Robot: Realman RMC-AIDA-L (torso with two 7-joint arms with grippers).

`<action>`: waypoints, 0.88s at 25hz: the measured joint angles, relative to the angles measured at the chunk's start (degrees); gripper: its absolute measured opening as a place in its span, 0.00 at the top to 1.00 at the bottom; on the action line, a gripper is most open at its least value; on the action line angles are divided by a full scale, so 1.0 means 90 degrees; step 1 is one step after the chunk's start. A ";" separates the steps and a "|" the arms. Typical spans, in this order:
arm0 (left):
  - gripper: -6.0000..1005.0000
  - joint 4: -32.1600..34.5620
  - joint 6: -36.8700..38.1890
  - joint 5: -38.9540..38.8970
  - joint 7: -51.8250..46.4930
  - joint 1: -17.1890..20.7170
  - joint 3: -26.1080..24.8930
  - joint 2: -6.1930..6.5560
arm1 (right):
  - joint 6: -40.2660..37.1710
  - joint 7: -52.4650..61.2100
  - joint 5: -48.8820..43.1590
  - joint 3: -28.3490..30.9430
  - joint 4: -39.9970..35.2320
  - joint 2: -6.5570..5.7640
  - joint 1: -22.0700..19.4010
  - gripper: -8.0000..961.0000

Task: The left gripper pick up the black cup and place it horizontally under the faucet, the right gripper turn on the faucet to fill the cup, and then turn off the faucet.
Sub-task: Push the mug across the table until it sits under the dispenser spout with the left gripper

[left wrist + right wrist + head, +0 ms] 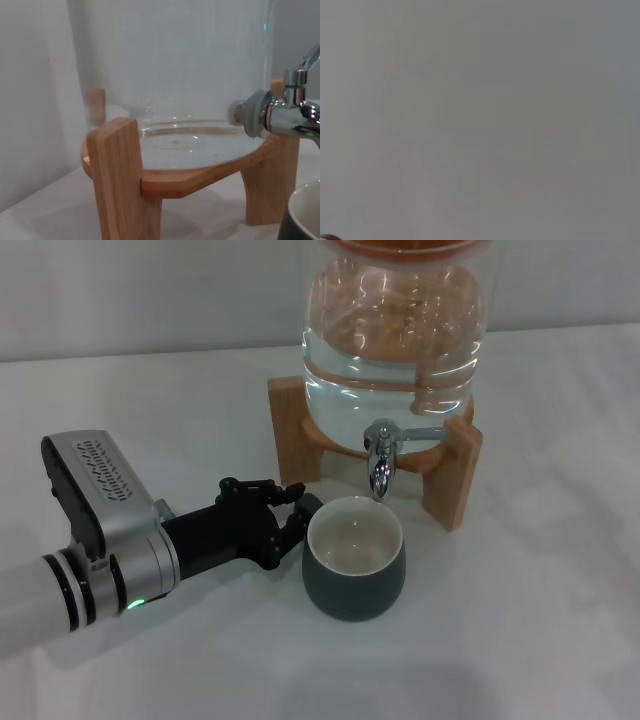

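Observation:
The black cup [355,560] stands upright on the white table, its cream inside empty, with its rim right below the spout of the chrome faucet [382,455]. The faucet's thin lever points to the right, level. My left gripper [298,515] reaches in from the left, and its fingers are opening at the cup's left side, where the handle is hidden behind them. The left wrist view shows the faucet [287,115] and a part of the cup's rim [307,210]. My right gripper is out of view.
The big clear glass jar [392,330] holds water and sits on a wooden stand [450,465] right behind the cup. The stand's legs flank the faucet. White table [520,640] lies to the right and in front.

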 joint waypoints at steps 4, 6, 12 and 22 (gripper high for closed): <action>0.71 -0.0010 0.0005 -0.0045 -0.0011 0.0033 -0.0018 0.0000 | -0.0004 0.0000 0.0002 0.0000 0.0008 0.0000 -0.0009 0.20; 0.66 -0.0010 -0.0008 -0.0058 -0.0012 0.0058 -0.0036 0.0000 | -0.0006 -0.0001 0.0001 0.0000 0.0012 0.0000 -0.0015 0.20; 0.51 0.0059 -0.0407 -0.0065 -0.0021 0.0285 -0.0040 0.0048 | -0.0018 -0.0002 -0.0026 0.0000 -0.0028 -0.0017 -0.0046 0.20; 0.35 0.0452 -0.0895 -0.0036 -0.0036 0.0925 -0.0007 0.0088 | -0.0026 -0.0002 -0.0053 0.0000 -0.0186 -0.0028 -0.0244 0.20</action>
